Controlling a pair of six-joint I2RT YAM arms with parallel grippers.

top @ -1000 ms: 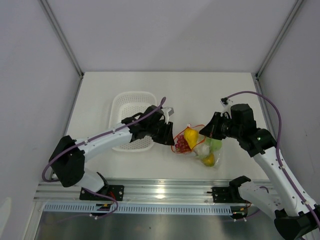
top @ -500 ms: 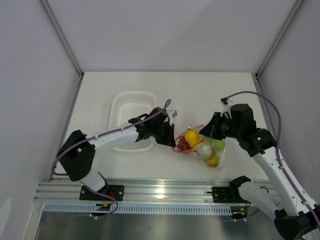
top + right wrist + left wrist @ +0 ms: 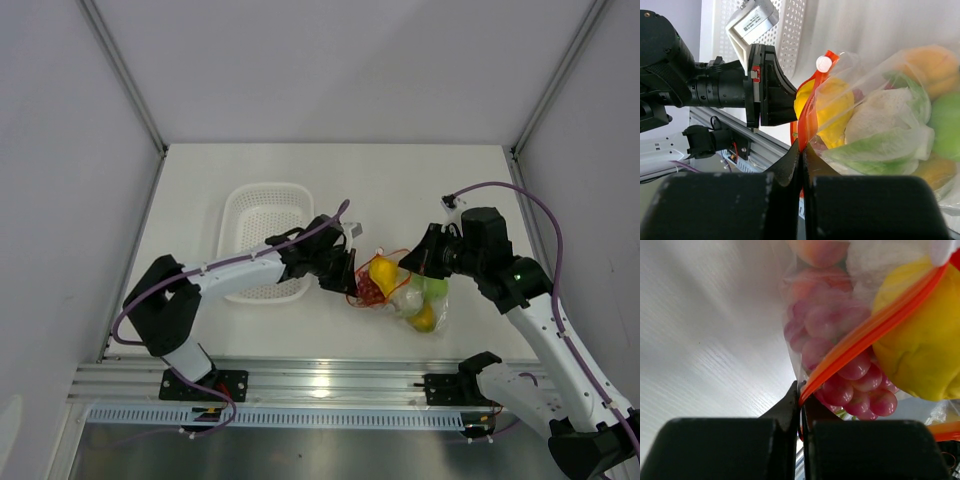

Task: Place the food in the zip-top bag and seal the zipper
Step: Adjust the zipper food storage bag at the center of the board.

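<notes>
between the black fingers of the left gripper (image 3: 801, 399), which are pressed together, one end of the thin orange-red zipper strip (image 3: 875, 325) is pinched. just beyond that pinch, a bunch of purple-red toy grapes (image 3: 840, 345) and a yellow toy fruit (image 3: 920, 350) are seen through the clear crinkly plastic bag (image 3: 415, 300), and the strip is drawn diagonally across them. on the opposite side, the right gripper (image 3: 801, 150) is likewise closed, and the same orange-red strip is clamped between its fingertips. a small white round slider (image 3: 823, 63) is carried on the strip just above that grip. behind the film, a white toy cauliflower (image 3: 885, 112), a green toy apple (image 3: 945, 125) and an orange toy fruit (image 3: 925, 65) are packed close together. from above, the filled bag is seen resting on the white table (image 3: 420, 180) between the two grippers, near the front edge, with its mouth stretched from one grip to the other. whether the mouth is fully sealed cannot be told. a white perforated plastic basket (image 3: 262, 215) is set on the table just to the left of the left gripper, and it is partly covered by the left arm.
</notes>
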